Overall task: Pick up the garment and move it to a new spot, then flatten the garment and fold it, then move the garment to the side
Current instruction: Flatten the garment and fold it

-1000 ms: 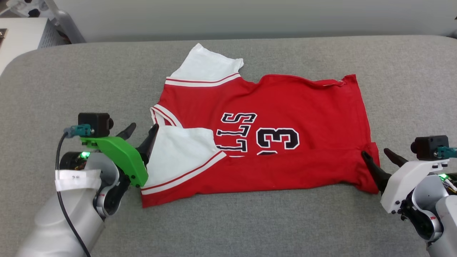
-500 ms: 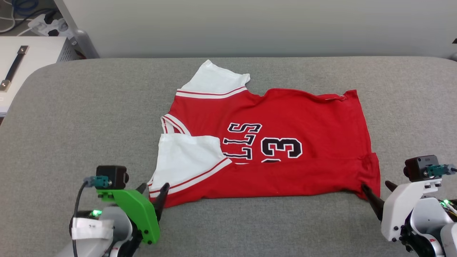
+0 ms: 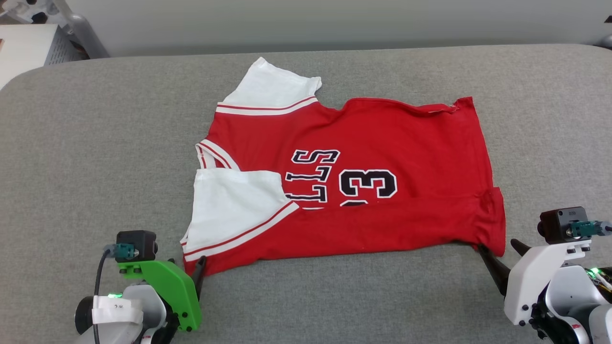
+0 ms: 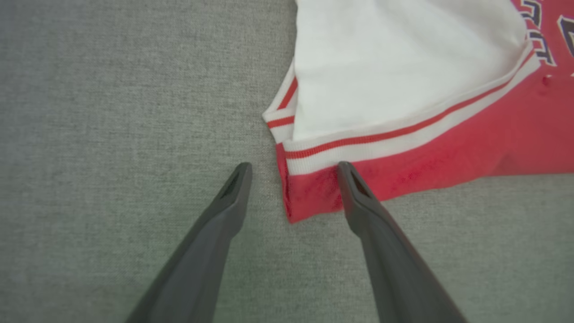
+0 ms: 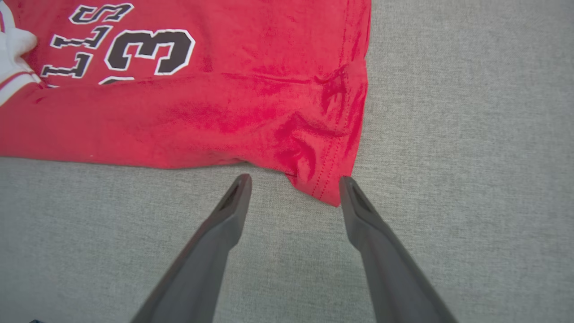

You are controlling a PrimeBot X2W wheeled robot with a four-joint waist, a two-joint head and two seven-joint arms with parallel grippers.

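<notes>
Grey fabric worktop [image 3: 95, 143] spans head view. Red jersey [image 3: 406, 138] lies at frame centre, collar at left, hem at right. Lower white sleeve [image 3: 234, 205] folded onto front; lower edge folded up over part of number. Left fingers [image 4: 358, 197], lower left, spread wide, empty, straddling jersey's lower-left corner, one tip possibly touching cloth. Right fingers [image 5: 358, 211], lower right, spread wide, empty, tips flanking lower-right corner.

One garment [image 3: 382, 134], one left gripper [image 4: 293, 167], one right gripper [image 5: 294, 179], one grey worktop [image 3: 95, 143], possibly one cabinet [image 3: 24, 48].
</notes>
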